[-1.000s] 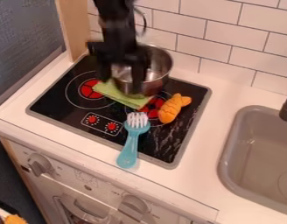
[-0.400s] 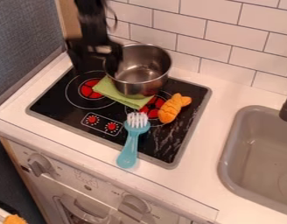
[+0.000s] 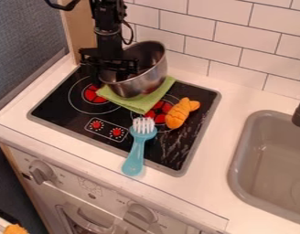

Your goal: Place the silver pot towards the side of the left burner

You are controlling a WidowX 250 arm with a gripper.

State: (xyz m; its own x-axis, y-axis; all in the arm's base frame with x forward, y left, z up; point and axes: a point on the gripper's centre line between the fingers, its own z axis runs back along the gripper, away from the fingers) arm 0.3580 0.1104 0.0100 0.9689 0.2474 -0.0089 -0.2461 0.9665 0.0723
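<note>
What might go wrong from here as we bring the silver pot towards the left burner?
The silver pot is tilted beside the gripper, so it could slip or topple. The green cloth lies under the pot and might get dragged along or bunch up.

In front of me, a white table (image 3: 208,107) holds a stove (image 3: 57,106) and sink (image 3: 233,169). On the stove I see a green cloth (image 3: 139,105), an orange toy (image 3: 177,115) and a blue brush (image 3: 136,151).

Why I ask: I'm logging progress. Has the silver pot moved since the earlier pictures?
Yes: the silver pot has shifted left in the view, toward the left burner, and now tilts.
</note>
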